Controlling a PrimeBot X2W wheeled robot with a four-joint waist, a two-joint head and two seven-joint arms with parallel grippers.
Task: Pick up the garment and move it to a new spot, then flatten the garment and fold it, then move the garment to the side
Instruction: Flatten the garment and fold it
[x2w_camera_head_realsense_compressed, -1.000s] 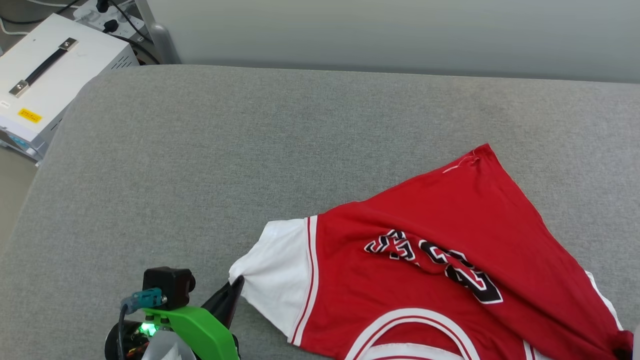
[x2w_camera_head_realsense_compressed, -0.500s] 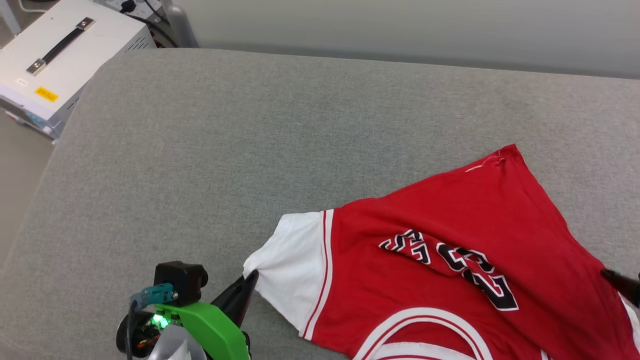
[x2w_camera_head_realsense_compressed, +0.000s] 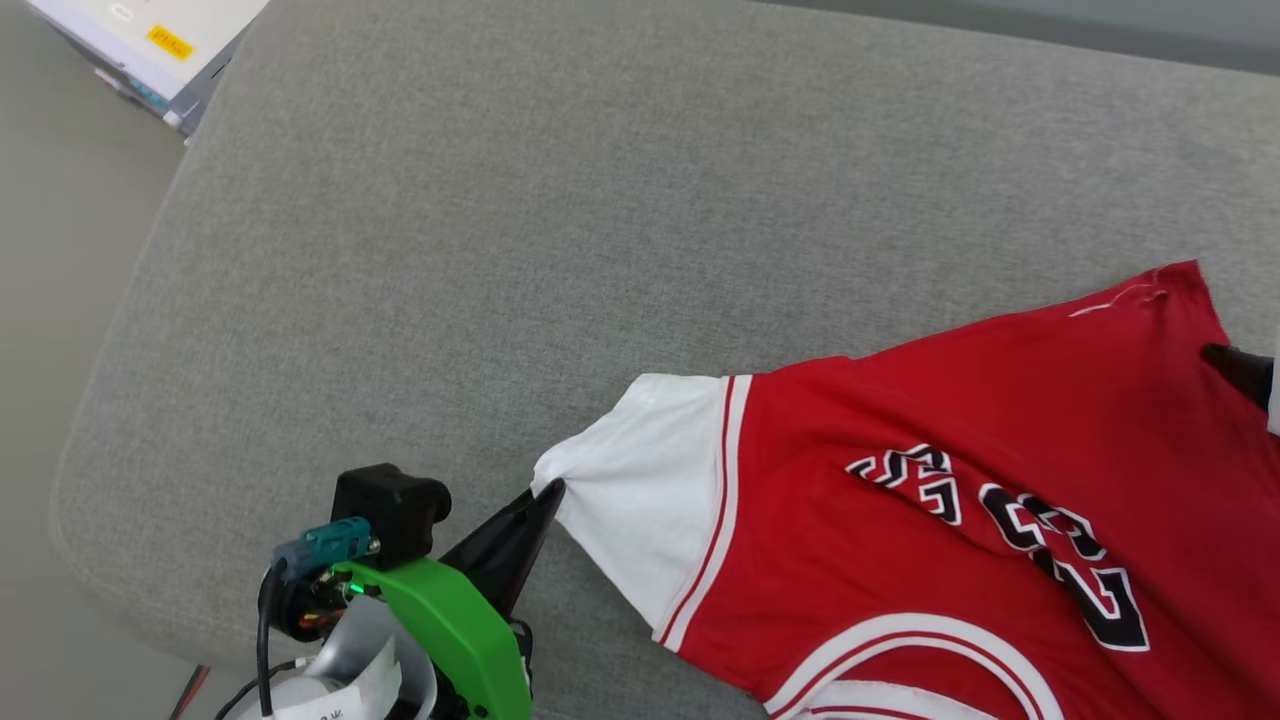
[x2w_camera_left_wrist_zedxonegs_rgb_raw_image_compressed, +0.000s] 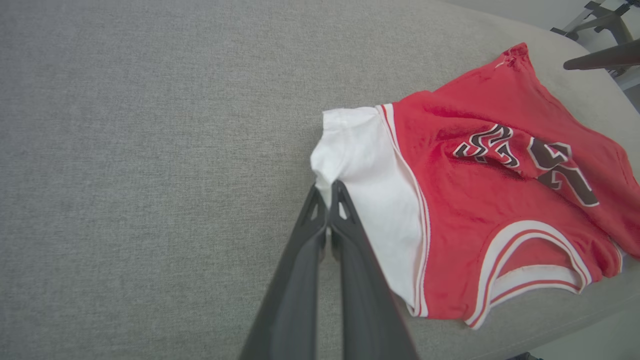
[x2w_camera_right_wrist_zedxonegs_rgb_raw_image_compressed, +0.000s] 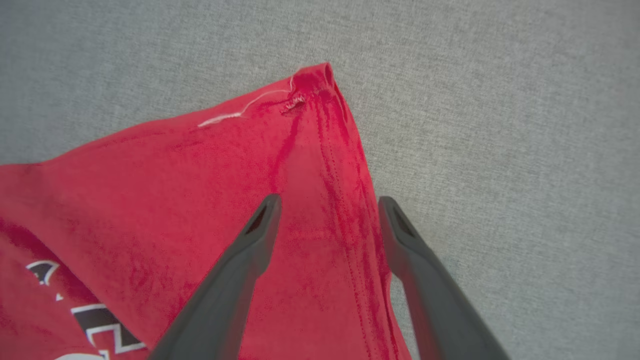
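Garment (x2w_camera_head_realsense_compressed: 900, 430) lies on grey cushion (x2w_camera_head_realsense_compressed: 450, 250), right of centre. Lower and right portions are cut off by the head view's frame; black lettering creased, unreadable. Right gripper (x2w_camera_right_wrist_zedxonegs_rgb_raw_image_compressed: 327, 207): fingers spread wide over the red hem corner, contact unclear. Left gripper (x2w_camera_left_wrist_zedxonegs_rgb_raw_image_compressed: 327, 192): fingers pressed together, pinching the white sleeve's tip.

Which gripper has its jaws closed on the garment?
The left gripper: its jaws pinch the garment at the white sleeve. The right gripper has open jaws.
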